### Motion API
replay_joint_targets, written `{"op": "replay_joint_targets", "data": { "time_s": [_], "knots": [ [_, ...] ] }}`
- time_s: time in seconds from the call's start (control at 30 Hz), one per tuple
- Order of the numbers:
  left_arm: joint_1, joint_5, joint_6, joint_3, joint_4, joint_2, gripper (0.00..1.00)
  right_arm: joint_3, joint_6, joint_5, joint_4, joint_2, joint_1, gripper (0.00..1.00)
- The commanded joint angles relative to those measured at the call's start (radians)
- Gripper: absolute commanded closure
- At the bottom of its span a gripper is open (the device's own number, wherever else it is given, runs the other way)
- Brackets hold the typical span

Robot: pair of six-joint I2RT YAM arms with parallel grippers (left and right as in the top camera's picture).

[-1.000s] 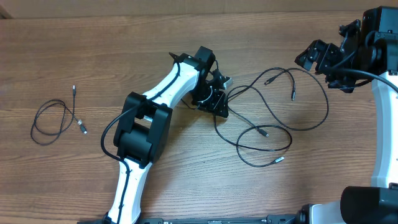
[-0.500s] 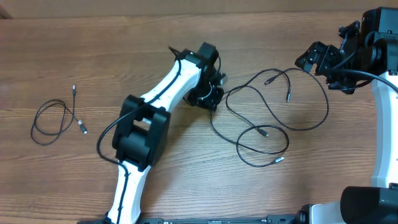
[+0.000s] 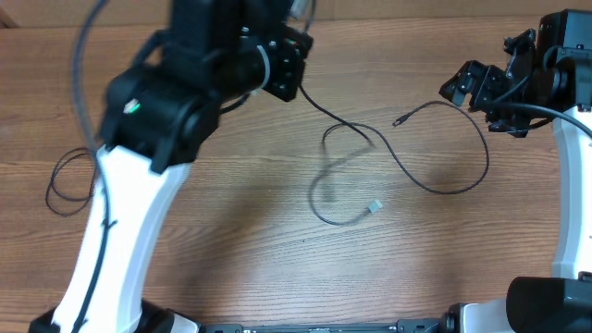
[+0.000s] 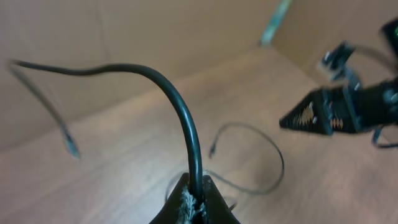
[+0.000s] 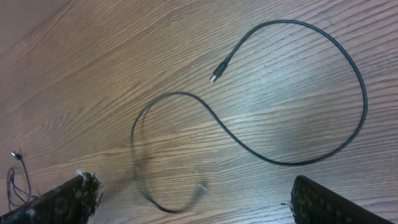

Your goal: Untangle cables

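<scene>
My left gripper (image 3: 283, 63) is raised high above the table and is shut on a thin black cable (image 4: 186, 118), which stands up from between its fingertips (image 4: 196, 186). That cable (image 3: 326, 113) hangs down to the table. A second black cable (image 3: 472, 129) with a plug end (image 3: 399, 120) lies in a wide arc on the table; it also shows in the right wrist view (image 5: 357, 93). My right gripper (image 3: 470, 85) is open and empty, hovering above the right side.
A small separate cable coil (image 3: 63, 185) lies on the wooden table (image 3: 231, 240) at the far left, partly hidden by my raised left arm (image 3: 139, 176). The right arm's base (image 3: 573, 185) stands along the right edge.
My left arm has risen sharply toward the camera with a cable in its grip, pulling the tangle apart and to the left. The right arm has not moved.
</scene>
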Motion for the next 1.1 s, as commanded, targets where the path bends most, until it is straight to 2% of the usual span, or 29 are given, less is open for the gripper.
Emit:
{"op": "replay_joint_targets", "data": {
  "time_s": [0.0,0.17,0.33,0.73,0.87,1.07],
  "knots": [
    [0.074,-0.095,-0.018,0.031,0.021,-0.018,0.96,0.014,-0.005,0.004,0.005,0.003,-0.002,0.02],
    [0.219,-0.057,-0.087,0.100,0.031,-0.039,0.96,0.014,-0.005,0.003,0.004,0.003,-0.002,0.03],
    [0.378,0.094,-0.135,0.185,0.044,-0.039,0.96,0.013,-0.005,0.004,0.007,0.004,0.011,0.03],
    [0.701,0.089,-0.164,0.203,0.069,-0.014,0.96,0.013,-0.005,0.004,0.016,0.007,0.026,0.03],
    [0.794,-0.006,-0.183,0.203,0.111,0.014,0.96,0.013,-0.005,0.003,0.016,0.007,0.026,0.03],
    [0.882,-0.278,-0.187,0.203,0.214,0.053,0.96,0.013,-0.005,0.004,-0.002,0.007,0.026,0.03]
  ]
}}
